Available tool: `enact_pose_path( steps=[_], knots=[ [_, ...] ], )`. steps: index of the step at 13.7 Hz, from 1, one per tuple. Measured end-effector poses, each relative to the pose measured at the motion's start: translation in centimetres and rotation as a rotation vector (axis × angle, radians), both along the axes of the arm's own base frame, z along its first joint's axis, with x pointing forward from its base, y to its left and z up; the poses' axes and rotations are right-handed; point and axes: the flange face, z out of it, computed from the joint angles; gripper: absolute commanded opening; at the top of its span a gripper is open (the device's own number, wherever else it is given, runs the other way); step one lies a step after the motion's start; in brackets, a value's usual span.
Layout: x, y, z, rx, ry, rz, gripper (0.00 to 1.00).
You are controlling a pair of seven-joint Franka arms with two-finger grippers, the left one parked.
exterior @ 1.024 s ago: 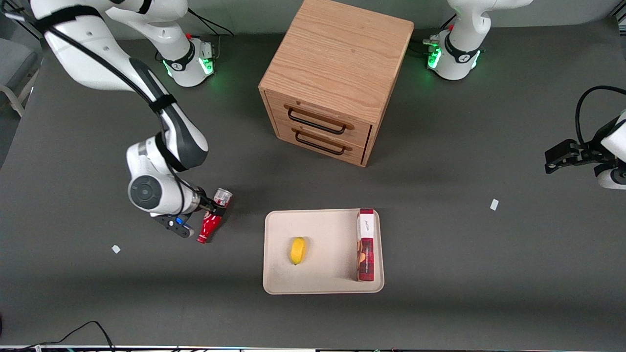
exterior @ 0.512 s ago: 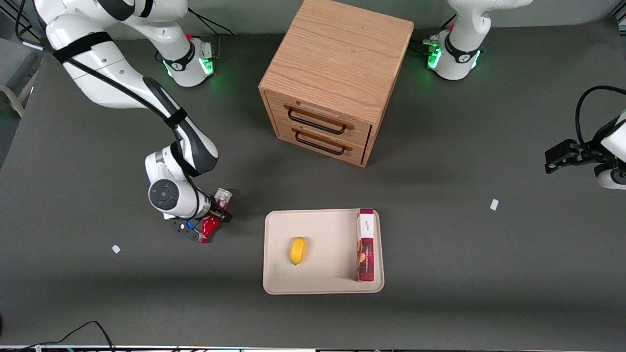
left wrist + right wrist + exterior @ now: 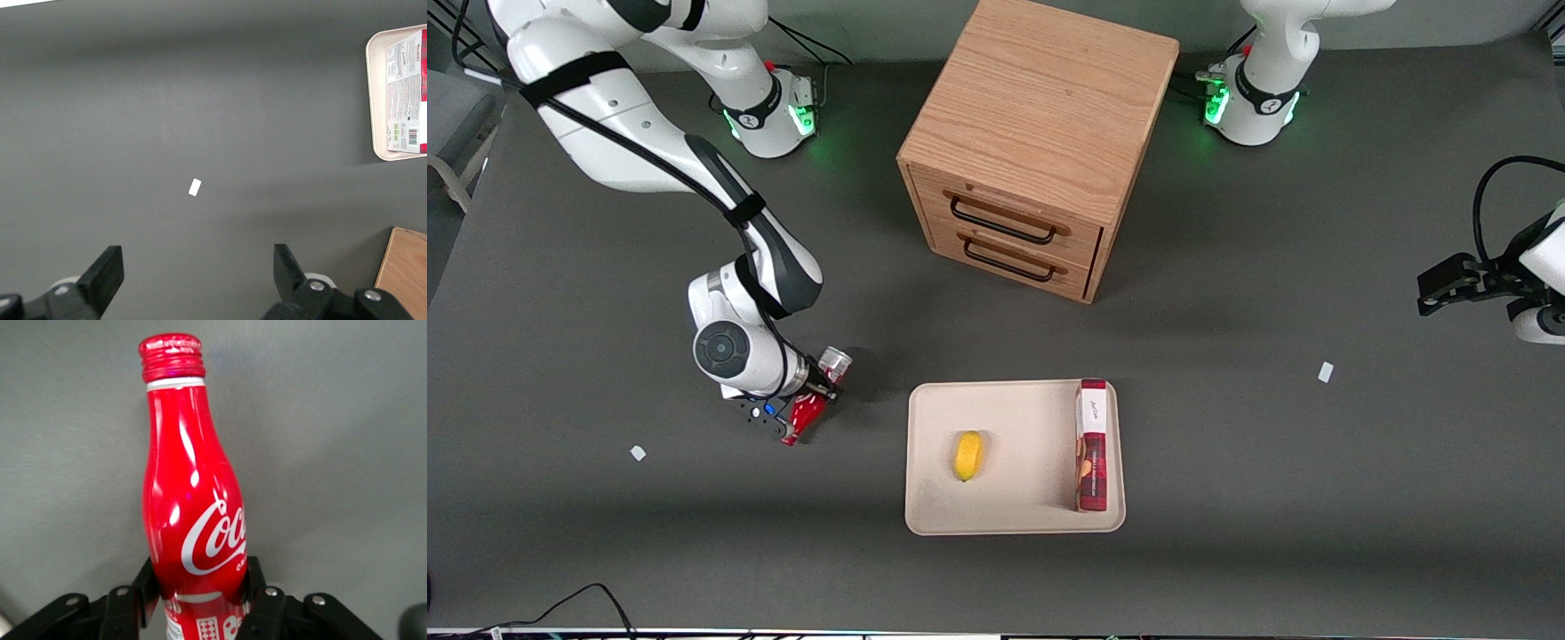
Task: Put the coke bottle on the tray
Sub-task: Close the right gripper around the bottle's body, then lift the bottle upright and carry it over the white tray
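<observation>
On the table in the front view, the bottle is held tilted by the tool, at nine o'clock from the tray; carrying and setting down are left. By the wrist view, the fingers are closed on the bottle's lower body.
</observation>
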Motion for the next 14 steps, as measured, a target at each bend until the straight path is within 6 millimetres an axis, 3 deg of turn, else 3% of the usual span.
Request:
enact_pose_path(
  steps=[2,5,7,9,10,11,12,14],
  knots=[
    [0.5,-0.6,6.5,-0.026,-0.029,0.099,0.0],
    [0.3,-1.0,18.8,-0.065,-0.081,0.278,0.0],
    [0.0,0.8,26.0,-0.058,-0.128,0.371,0.0],
    [0.7,3.4,30.2,0.014,-0.149,0.398,0.0],
    [1.7,4.7,30.5,0.063,-0.151,0.402,0.0],
    [3.0,5.8,29.3,0.102,-0.142,0.393,0.0],
    [4.3,7.1,26.7,0.138,-0.121,0.37,0.0],
    [6.8,10.4,18.8,0.219,-0.091,0.333,0.0]
  ],
)
